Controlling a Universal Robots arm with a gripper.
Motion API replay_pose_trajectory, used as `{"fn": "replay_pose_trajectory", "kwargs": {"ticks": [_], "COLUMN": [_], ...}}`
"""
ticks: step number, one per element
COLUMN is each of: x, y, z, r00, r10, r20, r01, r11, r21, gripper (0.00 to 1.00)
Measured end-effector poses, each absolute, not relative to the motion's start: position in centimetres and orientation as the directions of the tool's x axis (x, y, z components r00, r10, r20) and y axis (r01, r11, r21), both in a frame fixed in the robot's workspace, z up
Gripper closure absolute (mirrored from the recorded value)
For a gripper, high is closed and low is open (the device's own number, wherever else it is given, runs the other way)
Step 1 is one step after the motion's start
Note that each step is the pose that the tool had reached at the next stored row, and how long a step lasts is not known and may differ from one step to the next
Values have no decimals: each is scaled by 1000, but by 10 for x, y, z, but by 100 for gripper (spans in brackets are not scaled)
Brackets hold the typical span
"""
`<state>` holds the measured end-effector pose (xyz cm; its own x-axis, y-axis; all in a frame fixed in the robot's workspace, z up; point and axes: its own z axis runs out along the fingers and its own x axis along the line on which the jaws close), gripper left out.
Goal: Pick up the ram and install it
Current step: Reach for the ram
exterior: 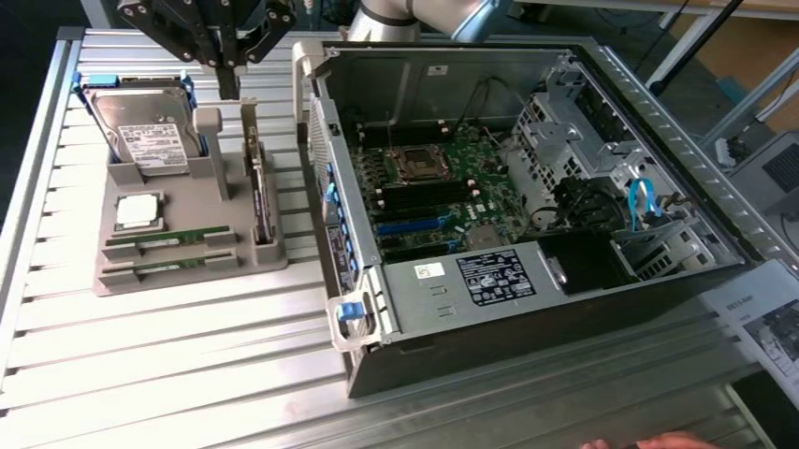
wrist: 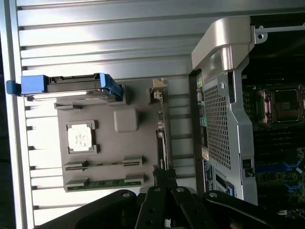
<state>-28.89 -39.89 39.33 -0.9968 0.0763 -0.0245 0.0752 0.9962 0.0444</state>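
Note:
The ram [exterior: 168,269] [wrist: 102,183] is a thin green stick standing on edge in the front slot of the grey holder tray [exterior: 187,201] [wrist: 109,143], at the exterior view's left. A second green stick [exterior: 168,238] sits in the slot just behind it. My gripper [exterior: 230,86] [wrist: 164,175] hangs above the tray's back end, over the upright expansion card [exterior: 257,196] [wrist: 162,138], well away from the ram. Its fingers are shut with nothing between them. The open computer case [exterior: 525,178] shows its motherboard [exterior: 431,192] with black memory slots.
The tray also holds a hard drive [exterior: 144,126] [wrist: 71,88] with blue rails, a silver processor chip [exterior: 138,210] [wrist: 81,137] and a grey post [exterior: 209,122]. The case wall [wrist: 221,95] rises beside the tray. A hand [exterior: 643,441] shows at the table's front edge.

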Motion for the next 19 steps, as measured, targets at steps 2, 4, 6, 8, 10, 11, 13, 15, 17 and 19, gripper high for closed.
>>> {"fn": "replay_pose_trajectory", "kwargs": {"ticks": [2,4,6,8,10,11,13,15,17,19], "x": [-293,-297,-303,-308,-311,-313,-317,-320,-323,-327], "y": [-399,-399,-399,-399,-399,-399,-399,-399,-399,-399], "z": [393,393,393,393,393,393,393,393,393,393], "r00": [-997,-997,-997,-997,-997,-997,-997,-997,-997,-997], "r10": [76,76,76,76,76,76,76,76,76,76], "r20": [-25,-25,-24,-24,-24,-24,-25,-24,-24,-24], "r01": [75,75,75,75,75,75,75,75,75,75], "r11": [996,996,996,996,996,996,996,996,996,996], "r21": [44,44,44,44,44,44,44,44,44,44], "gripper": [90,90,90,90,90,90,90,90,90,90]}}
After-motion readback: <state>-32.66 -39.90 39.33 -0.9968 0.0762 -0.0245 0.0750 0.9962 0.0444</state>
